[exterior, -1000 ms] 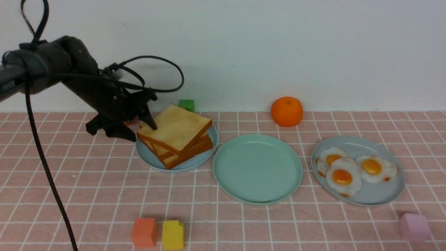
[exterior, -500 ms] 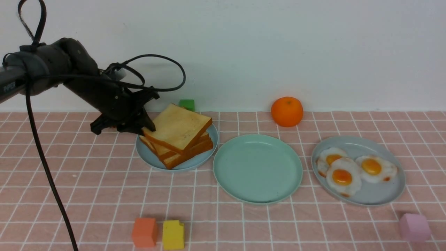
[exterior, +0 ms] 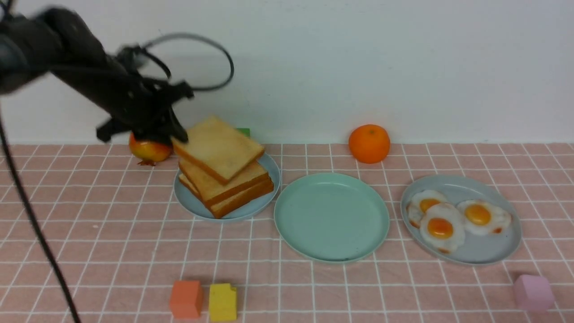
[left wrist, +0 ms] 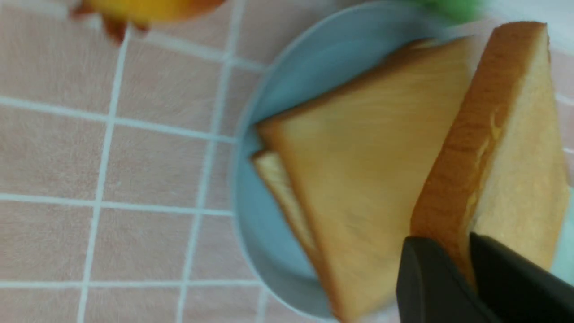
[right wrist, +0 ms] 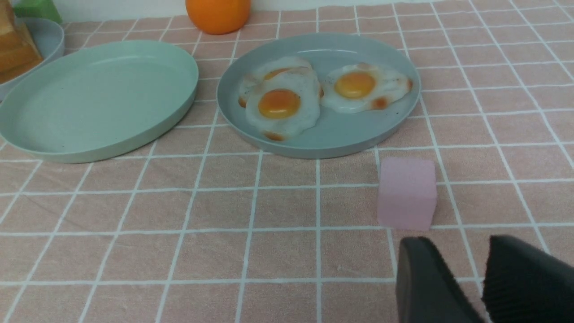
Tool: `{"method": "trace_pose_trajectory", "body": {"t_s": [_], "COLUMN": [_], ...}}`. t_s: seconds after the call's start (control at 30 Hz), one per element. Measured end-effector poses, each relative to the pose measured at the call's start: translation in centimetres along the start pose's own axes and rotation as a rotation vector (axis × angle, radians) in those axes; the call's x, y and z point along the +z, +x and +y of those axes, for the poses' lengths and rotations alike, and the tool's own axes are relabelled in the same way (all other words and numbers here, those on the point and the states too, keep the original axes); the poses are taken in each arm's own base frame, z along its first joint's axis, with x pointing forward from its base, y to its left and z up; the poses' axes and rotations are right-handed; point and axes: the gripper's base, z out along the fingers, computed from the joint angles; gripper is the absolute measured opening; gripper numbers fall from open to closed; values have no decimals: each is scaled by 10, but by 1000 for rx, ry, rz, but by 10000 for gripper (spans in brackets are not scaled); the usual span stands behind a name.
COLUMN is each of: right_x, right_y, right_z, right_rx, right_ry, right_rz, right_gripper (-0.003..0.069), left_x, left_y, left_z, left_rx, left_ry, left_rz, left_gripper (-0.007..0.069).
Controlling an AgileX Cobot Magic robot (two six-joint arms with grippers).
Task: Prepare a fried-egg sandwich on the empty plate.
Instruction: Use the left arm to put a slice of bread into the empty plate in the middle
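My left gripper (exterior: 177,134) is shut on the edge of the top toast slice (exterior: 217,148) and holds it tilted just above the toast stack (exterior: 228,188) on the left blue-grey plate (exterior: 251,210). In the left wrist view the black fingers (left wrist: 430,278) pinch the crust of that slice (left wrist: 502,148) over the stack (left wrist: 367,157). The mint-green plate (exterior: 332,217) is bare in the middle. Three fried eggs (exterior: 441,226) lie on the right blue-grey plate (exterior: 486,255). My right gripper (right wrist: 480,251) is open and empty, low over the cloth near a pink block (right wrist: 407,193).
An orange (exterior: 369,142) sits by the wall behind the mint plate. A red-yellow fruit (exterior: 150,150) lies left of the toast plate, and a green block (exterior: 244,131) behind it. Orange (exterior: 185,298) and yellow (exterior: 222,301) blocks are at the front, with the pink block (exterior: 532,292) at front right.
My left gripper has risen, lifting the top toast slice off the stack. The fruit behind it is now uncovered.
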Motion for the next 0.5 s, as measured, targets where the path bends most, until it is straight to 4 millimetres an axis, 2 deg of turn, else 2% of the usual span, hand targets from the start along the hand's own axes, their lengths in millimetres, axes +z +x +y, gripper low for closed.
{"method": "trace_pose_trajectory", "body": {"t_s": [0.03,0.07,0.1,0.17,0.23,0.33,0.4,0.47,0.5], "right_x": [0,0,0,0,0,0,0,0,0], "right_y": [0,0,0,0,0,0,0,0,0], "right_z": [0,0,0,0,0,0,0,0,0], "right_rx": [0,0,0,0,0,0,0,0,0], "right_ry": [0,0,0,0,0,0,0,0,0], "right_rz": [0,0,0,0,0,0,0,0,0], "right_gripper": [242,242,242,242,242,242,242,242,242], "left_x": [-14,-16,-31,-37,-36,-14,-4,33,39], "left_y": [1,2,8,15,28,55,62,86,88], "left_z": [-8,-10,-23,-37,-57,-87,-92,-109,-110], "left_rx": [26,35,74,112,156,206,212,234,241], "left_ry": [21,28,71,114,178,238,243,247,246], "left_rz": [-9,-8,-2,20,66,140,158,209,214], "left_gripper": [122,122,122,122,122,122,122,122,122]}}
